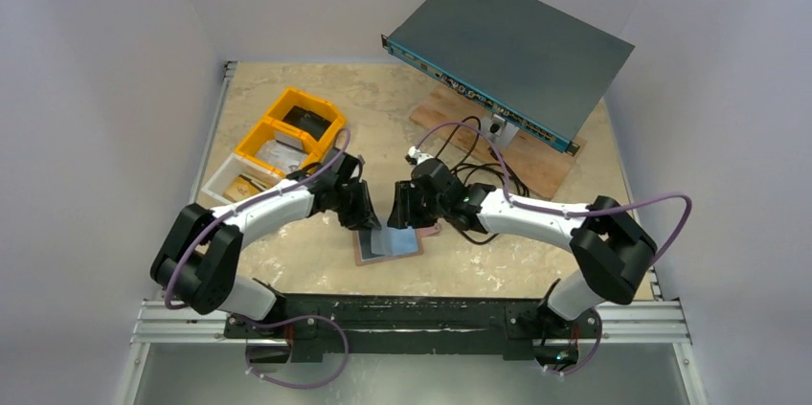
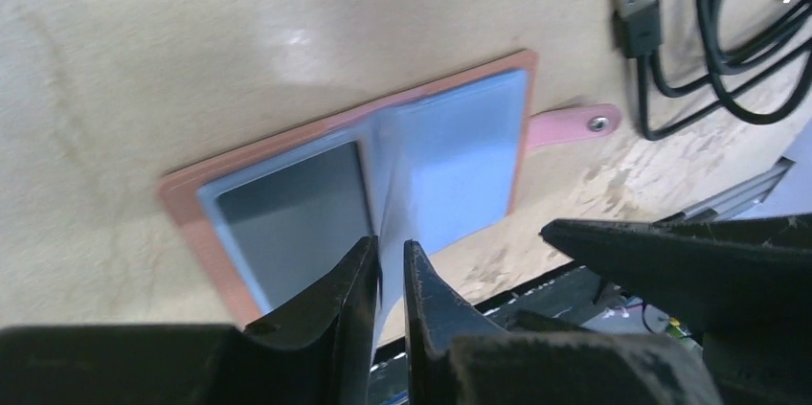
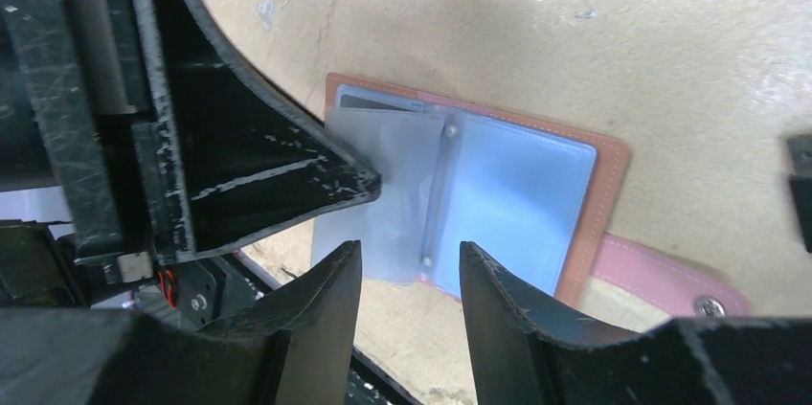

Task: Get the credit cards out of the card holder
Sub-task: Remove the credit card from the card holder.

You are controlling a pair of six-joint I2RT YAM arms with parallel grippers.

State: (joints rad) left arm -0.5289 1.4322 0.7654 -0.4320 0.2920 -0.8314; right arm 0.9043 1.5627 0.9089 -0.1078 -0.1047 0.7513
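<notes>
Step in hand: getting at pockets; no card out yet. Card holder [image 1: 388, 244] lies open on table between arms, pale inside up. Left gripper [image 2: 390, 252] nearly closed, pinching inner leaf [image 3: 383, 185] up near spine — card or sleeve, cannot tell. Right gripper [image 3: 409, 252] moderately parted, empty, just over holder's edge. Next move, likely: left fingers turn leaf over to the right while right gripper draws back. Dark card [image 2: 287, 218] sits in one pocket; other face — cannot tell. Yellow bins [image 1: 251, 144] side by side, holding dark and pale items.
</notes>
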